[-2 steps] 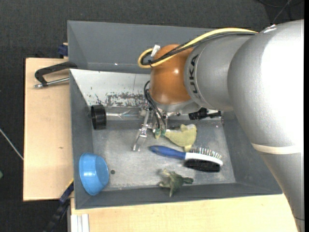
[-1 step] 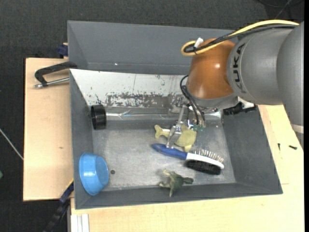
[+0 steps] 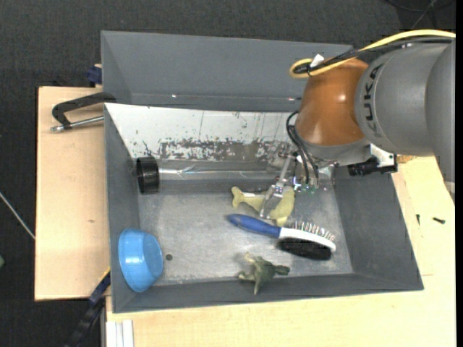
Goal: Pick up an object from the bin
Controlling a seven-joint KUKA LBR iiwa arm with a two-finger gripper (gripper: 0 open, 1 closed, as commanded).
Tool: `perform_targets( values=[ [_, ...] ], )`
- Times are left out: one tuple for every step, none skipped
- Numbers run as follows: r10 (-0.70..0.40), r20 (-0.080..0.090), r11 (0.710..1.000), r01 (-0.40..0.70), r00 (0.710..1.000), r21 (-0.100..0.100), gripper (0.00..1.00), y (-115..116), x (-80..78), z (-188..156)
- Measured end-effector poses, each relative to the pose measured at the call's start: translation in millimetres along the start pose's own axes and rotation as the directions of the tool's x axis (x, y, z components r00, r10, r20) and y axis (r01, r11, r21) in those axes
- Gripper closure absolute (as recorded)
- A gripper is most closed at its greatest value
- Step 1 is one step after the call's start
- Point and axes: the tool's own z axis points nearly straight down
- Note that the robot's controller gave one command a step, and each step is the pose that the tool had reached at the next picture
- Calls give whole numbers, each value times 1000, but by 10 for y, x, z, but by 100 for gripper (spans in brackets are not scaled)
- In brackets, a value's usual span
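Camera view. Grey metal bin, seen from above and a little to one side. The arm enters from the right, with its orange cover over the bin's right rear part.

End effector: low in the bin, right of centre on the floor, directly above a pale yellow toy. The toy is flat and roughly fish-shaped, with a forked tail end pointing left. Its right part lies under the end effector, and its left part is in plain sight on the floor. Spread or pressed together: cannot tell, because the metal parts and wiring at the tip overlap the toy. Nothing is seen lifted off the floor.

Nearest neighbours:
- Brush, with a blue handle, white head, and black bristles on one side and metal pins on the other. It lies just in front of the pale yellow toy, handle pointing left (the handle end is very near the toy, and contact cannot be judged).
- Green toy figure, small, at the front wall, in front of the brush and apart from it.

Further off:
- Blue bowl, tipped on its side in the front left corner.
- Black cylinder, short, near the left rear corner, well apart from everything else.

The floor between the bowl and the brush is bare metal.
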Motion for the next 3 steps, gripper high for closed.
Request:
perform_targets(
  values=[
    [124,18,992,-124,992,-2,0,-13,21,202],
    [236,19,972,-236,972,1,0,-46,80,201],
    [236,16,972,-236,972,-6,100,7,117,249]
  ],
)
